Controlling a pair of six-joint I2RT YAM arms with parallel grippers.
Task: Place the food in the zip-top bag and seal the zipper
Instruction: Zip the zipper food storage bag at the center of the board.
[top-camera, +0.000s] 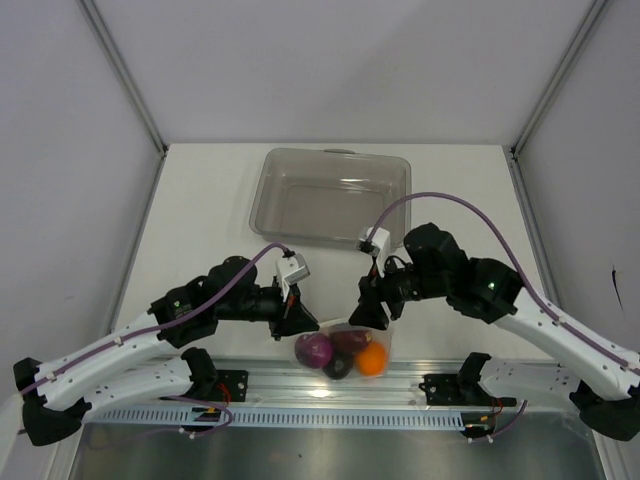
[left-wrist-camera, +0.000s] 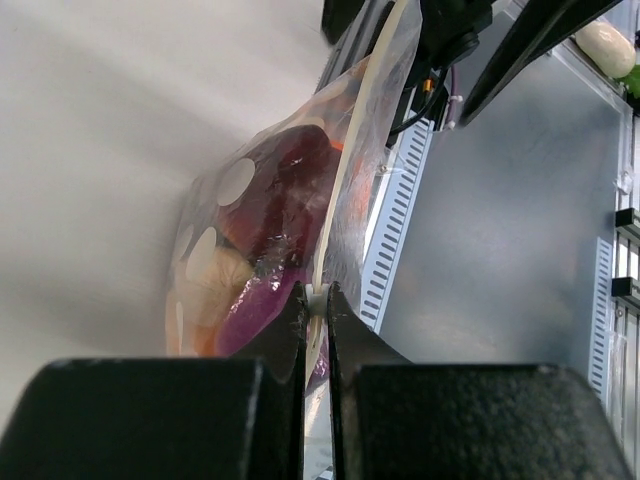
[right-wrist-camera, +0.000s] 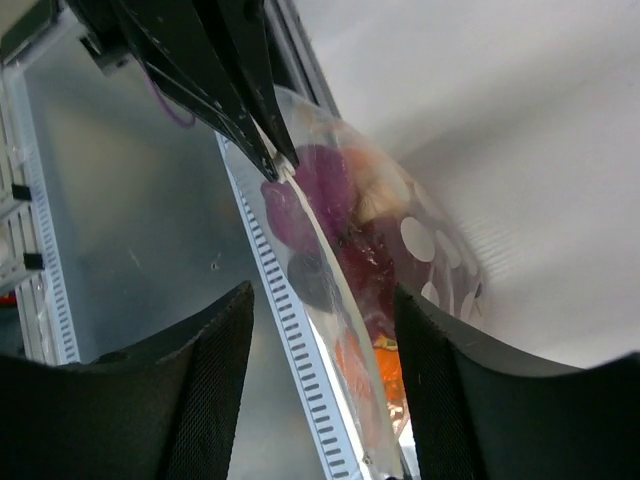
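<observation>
— How was the clear, crinkly plastic zip-top bag (top-camera: 337, 327) held?
— Its thin whitish zipper strip (left-wrist-camera: 350, 150) was pinched between the pressed-together fingers (left-wrist-camera: 290, 330) of the left gripper (left-wrist-camera: 317, 300); the corner behind them was hidden.
— And the right gripper (right-wrist-camera: 320, 300)?
— Spread wide, nothing gripped; the bag's edge was seen running between its fingers (right-wrist-camera: 215, 370).
— The food?
— Inside the bag: a round purple toy onion (top-camera: 314, 349), a small toy orange (top-camera: 372, 360), a dark red fruit (left-wrist-camera: 295, 165). The rest was blurred by plastic; whether the strip was sealed could not be told.
</observation>
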